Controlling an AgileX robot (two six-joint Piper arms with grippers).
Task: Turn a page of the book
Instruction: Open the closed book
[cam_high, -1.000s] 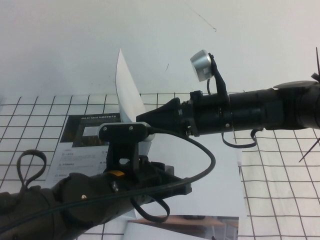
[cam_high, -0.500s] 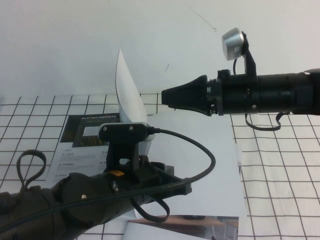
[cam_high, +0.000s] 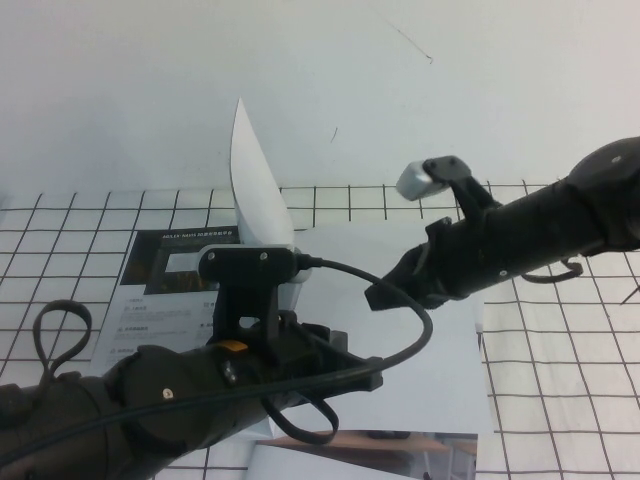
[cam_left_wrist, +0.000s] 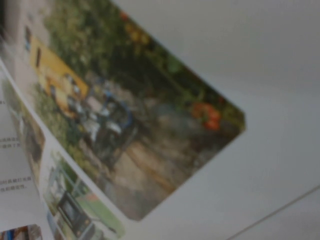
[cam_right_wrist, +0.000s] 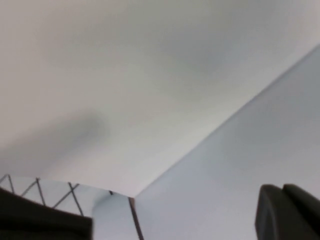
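With the page (cam_high: 255, 190) standing upright at twelve o'clock of the book (cam_high: 400, 340), the left gripper (cam_high: 285, 300) below it and the right gripper (cam_high: 385, 295) at three o'clock, neither grip discernible, could let it flop back.

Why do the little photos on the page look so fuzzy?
In the left wrist view the camera sits very near the page, so its photos smear. The right wrist view shows soft blank paper and a dark shadow. The high view stays sharp: left tool, right tool.

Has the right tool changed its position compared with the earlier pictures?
Yes. The right tool dropped from above the book's far edge to above its blank right side. The left tool is in plain view below the raised page.
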